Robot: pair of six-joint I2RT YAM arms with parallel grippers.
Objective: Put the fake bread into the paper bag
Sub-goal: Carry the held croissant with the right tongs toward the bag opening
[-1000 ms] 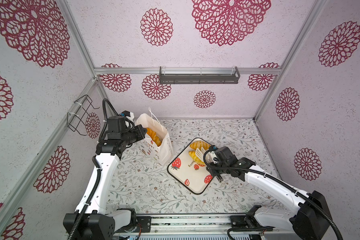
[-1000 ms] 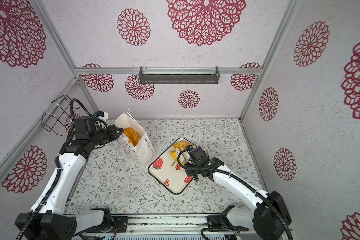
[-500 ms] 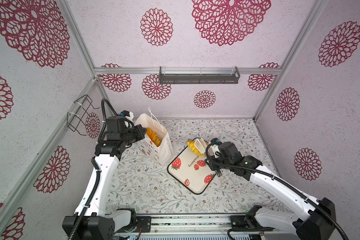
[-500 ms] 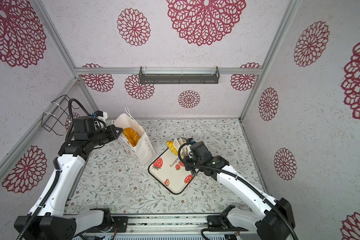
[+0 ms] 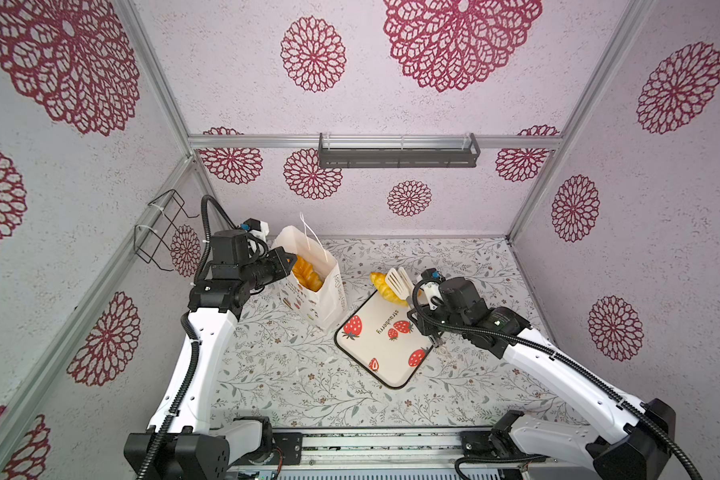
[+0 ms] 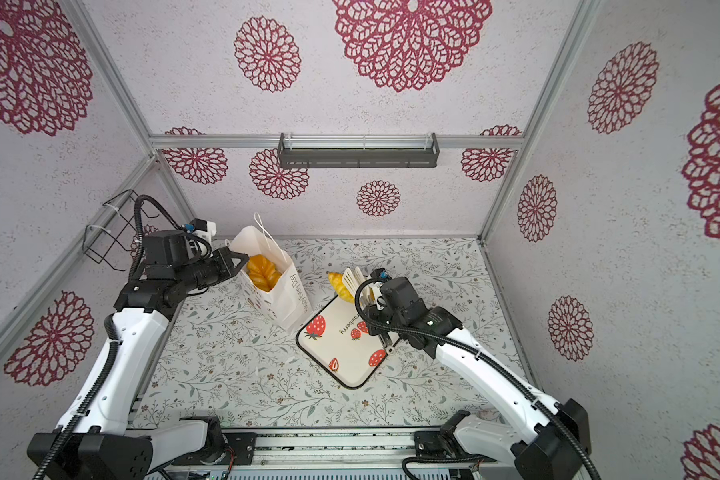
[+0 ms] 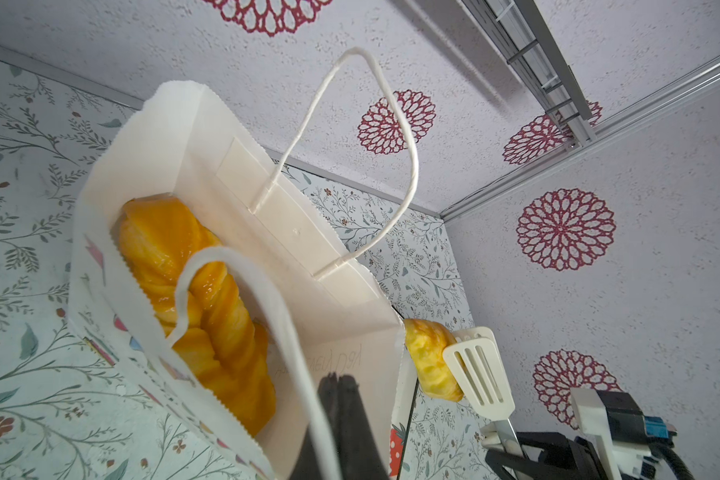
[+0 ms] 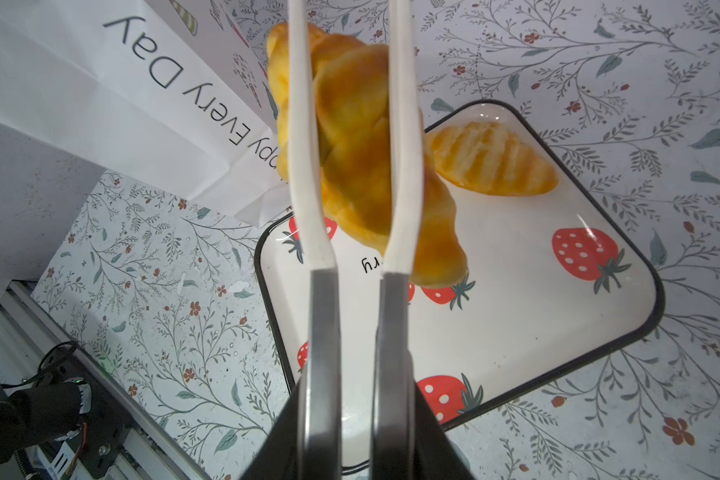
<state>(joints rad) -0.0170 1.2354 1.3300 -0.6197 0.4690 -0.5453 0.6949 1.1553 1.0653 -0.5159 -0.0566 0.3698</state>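
The white paper bag (image 5: 325, 299) (image 6: 285, 299) stands upright at the back left. Golden fake bread (image 5: 306, 272) (image 7: 208, 291) fills its open mouth. My left gripper (image 5: 288, 262) (image 7: 341, 386) is shut on the bag's near rim, beside a cord handle. My right gripper (image 5: 422, 299) (image 8: 354, 415) is shut on the metal handles of white tongs (image 5: 398, 282) (image 8: 300, 166). The tongs clamp a plaited bread (image 5: 381, 284) (image 6: 339, 284) (image 8: 358, 137) in the air above the far corner of the strawberry tray (image 5: 387, 361), just right of the bag. Another ridged bread (image 8: 491, 160) lies on the tray.
A black wire basket (image 5: 159, 232) hangs on the left wall. A grey shelf (image 5: 398, 151) is fixed to the back wall. The arms' base rail (image 5: 371, 444) runs along the front edge. Walls enclose the floral table on three sides.
My right gripper has lifted the tongs with the bread off the tray. The left arm and the bag have stayed put.
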